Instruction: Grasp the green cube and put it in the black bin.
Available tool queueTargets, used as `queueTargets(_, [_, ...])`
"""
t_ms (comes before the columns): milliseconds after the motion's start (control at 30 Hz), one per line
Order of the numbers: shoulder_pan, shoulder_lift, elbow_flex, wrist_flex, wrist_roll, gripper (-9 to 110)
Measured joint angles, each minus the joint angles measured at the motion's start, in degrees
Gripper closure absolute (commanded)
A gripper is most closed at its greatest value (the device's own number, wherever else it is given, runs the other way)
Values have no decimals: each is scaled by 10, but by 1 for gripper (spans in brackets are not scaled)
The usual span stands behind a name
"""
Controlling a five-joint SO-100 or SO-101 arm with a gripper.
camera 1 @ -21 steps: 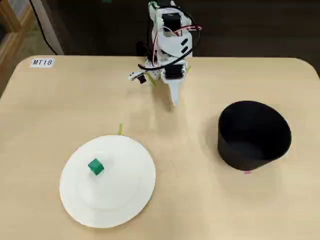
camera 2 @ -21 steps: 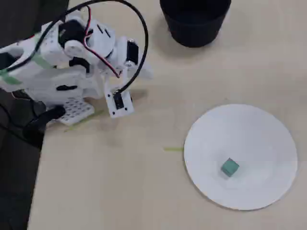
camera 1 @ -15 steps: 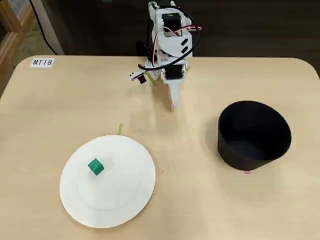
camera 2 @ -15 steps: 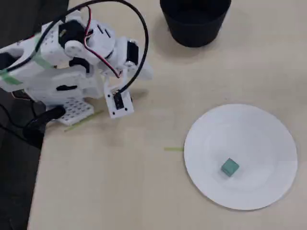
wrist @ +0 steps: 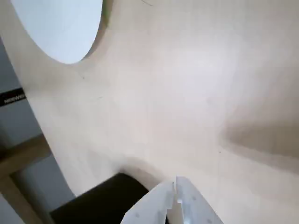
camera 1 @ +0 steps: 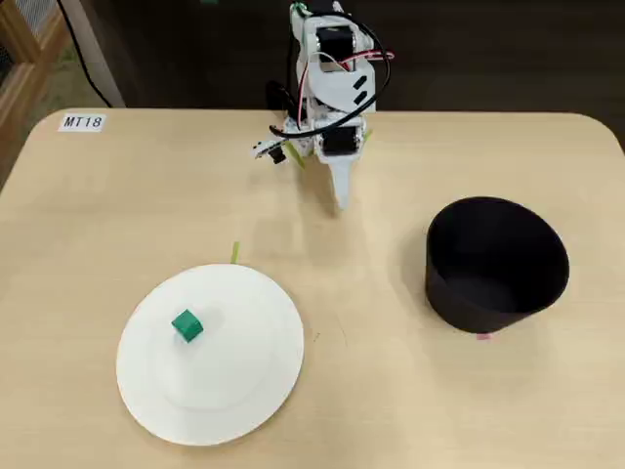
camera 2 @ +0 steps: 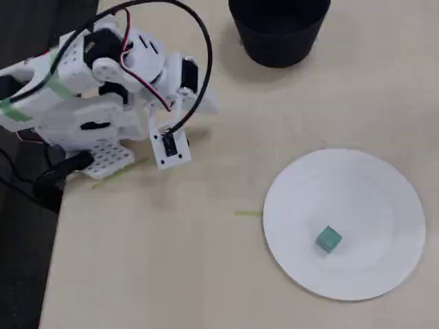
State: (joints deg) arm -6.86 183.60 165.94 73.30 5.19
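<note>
Plate (camera 1: 210, 376), white and round, lies left on the tabletop (camera 1: 391, 391) with the green cube (camera 1: 187, 326) on its upper-left part. Right of the plate and farther back, the pincer (camera 1: 340, 198) hangs clenched and empty. Well right of the plate stands the black bin (camera 1: 496, 265).

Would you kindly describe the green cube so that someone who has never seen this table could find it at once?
Find the large white round plate on the near left of the wooden table in a fixed view. The green cube sits on it, left of centre. It is the only small, solid, bright-green block, unlike the thin yellow-green tape strip beyond the plate's rim.
</note>
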Motion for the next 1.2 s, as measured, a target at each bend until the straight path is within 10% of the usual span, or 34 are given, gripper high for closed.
queueTargets(367, [-37, -44, -156, 15, -12, 102])
queueTargets(1200, [172, -1124, -1145, 251, 26, 102])
